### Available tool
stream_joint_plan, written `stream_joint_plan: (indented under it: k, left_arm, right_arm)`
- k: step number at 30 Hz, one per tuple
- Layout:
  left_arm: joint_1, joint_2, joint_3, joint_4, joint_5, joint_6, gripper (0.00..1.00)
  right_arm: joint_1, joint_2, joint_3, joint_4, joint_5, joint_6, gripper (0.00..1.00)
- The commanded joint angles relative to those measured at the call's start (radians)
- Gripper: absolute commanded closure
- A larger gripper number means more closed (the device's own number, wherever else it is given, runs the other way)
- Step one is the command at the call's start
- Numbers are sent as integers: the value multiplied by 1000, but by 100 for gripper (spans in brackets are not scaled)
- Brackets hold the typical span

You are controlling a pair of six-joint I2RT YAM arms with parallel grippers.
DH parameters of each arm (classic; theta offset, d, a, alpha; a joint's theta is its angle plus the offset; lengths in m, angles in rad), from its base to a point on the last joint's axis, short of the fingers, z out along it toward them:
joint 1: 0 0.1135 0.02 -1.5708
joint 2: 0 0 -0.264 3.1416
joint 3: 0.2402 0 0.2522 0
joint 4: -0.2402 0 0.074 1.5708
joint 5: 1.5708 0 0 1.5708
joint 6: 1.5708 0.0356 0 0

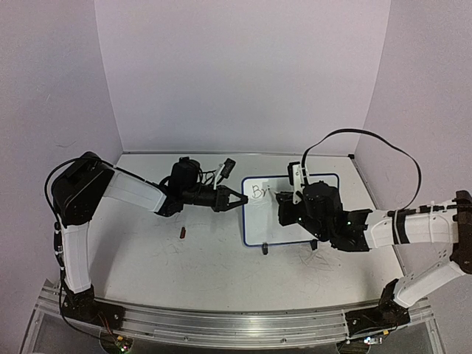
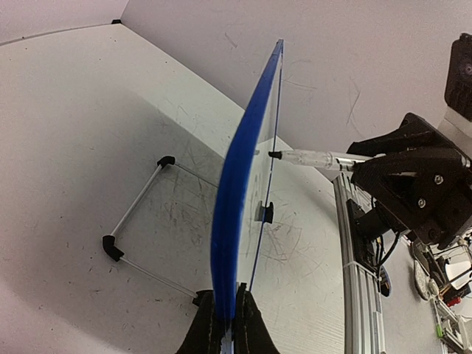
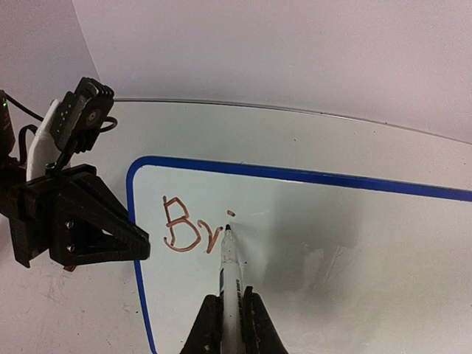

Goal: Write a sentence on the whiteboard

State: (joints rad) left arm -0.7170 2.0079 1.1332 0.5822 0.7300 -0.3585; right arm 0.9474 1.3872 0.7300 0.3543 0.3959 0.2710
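While left claw (image 1: 242, 200) pinches, whiteboard (image 1: 265, 221) stands.

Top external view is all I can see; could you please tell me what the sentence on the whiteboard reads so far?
Observer: The right wrist view shows the sentence reading "Bri" so far, in reddish strokes.
Operator: Is it writing right now?
Observer: In the left wrist view, the marker tip meets the whiteboard face.
Operator: And who steadies things?
Observer: The left claw pinches the board's blue edge; the right claw grips the marker.
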Motion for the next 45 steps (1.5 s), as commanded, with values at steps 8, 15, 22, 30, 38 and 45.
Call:
stream_joint_plan:
  k: [8,15,22,30,38,45]
  left_arm:
    - [-1,-14,7,-116,-61,29,100]
    - [0,-14,9,-119,-63,32,100]
    - [-1,-16,10,-121,-64,30,100]
    - [-1,-24,4,-126,-69,32,100]
    - [-1,-26,1,-129,-72,36,100]
    - [-1,-23,1,-130,-71,38,100]
  right_arm:
    - [-3,44,17,28,63,5,100]
    - [4,15,-6,-14,55,28,100]
    - [19,12,-33,-26,40,52,100]
    - [27,6,-37,-25,50,61,100]
    - [25,-65,-36,-2,50,59,100]
    - [1,-57,-39,-3,62,71,100]
